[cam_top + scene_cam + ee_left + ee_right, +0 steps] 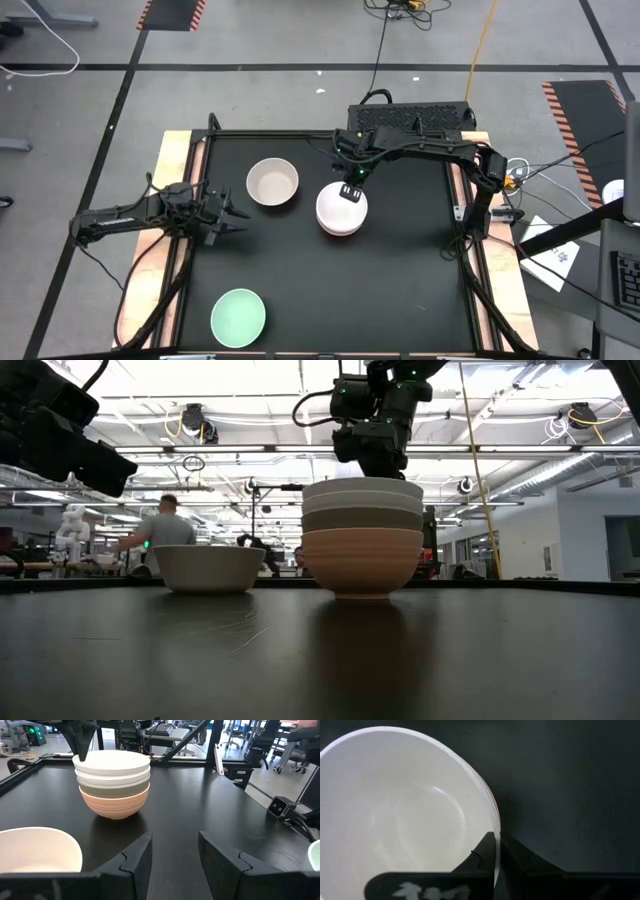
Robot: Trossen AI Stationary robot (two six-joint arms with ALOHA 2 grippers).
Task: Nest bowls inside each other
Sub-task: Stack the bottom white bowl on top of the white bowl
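A black matte desk (400, 280) was noted. Four round bowls stood nested mid-desk, salmon-orange lowest (361, 565), white ceramic topmost (341, 208); its rim was pinched by the shut right pincer (350, 191). The left pincer (232, 211) hung part-open, empty.

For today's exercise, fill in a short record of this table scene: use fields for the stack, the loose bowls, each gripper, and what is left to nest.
stack: nested bowls, salmon-orange at the bottom, white on top, near the table's middle
loose bowls: beige-grey bowl beside the stack; mint green bowl near the front edge
right gripper: shut on the rim of the top white bowl
left gripper: open, empty, beside the beige-grey bowl, facing the stack
left to nest: the two loose bowls
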